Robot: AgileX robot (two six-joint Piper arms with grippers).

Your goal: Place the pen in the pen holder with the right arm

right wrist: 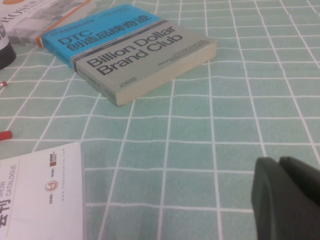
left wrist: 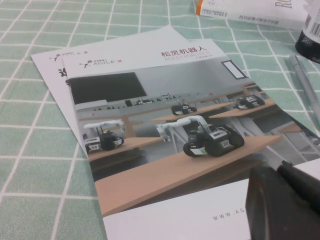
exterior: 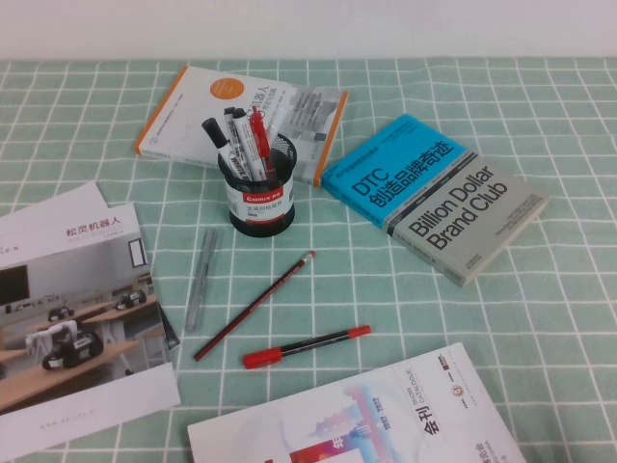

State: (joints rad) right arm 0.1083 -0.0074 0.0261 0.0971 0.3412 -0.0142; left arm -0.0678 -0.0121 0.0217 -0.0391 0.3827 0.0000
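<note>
The pen, with a black barrel, red cap and red end tip, lies flat on the green checked cloth in front of the pen holder. One red end shows at the edge of the right wrist view. The pen holder is a black mesh cup with a white label, standing upright with several markers in it. Neither arm shows in the high view. My right gripper is shut and empty, low over bare cloth, well away from the pen. My left gripper is shut and empty over a brochure.
A dark-red pencil and a translucent grey pen lie near the pen. A blue-grey book lies right of the holder and an orange-edged book behind it. A magazine lies at the front edge.
</note>
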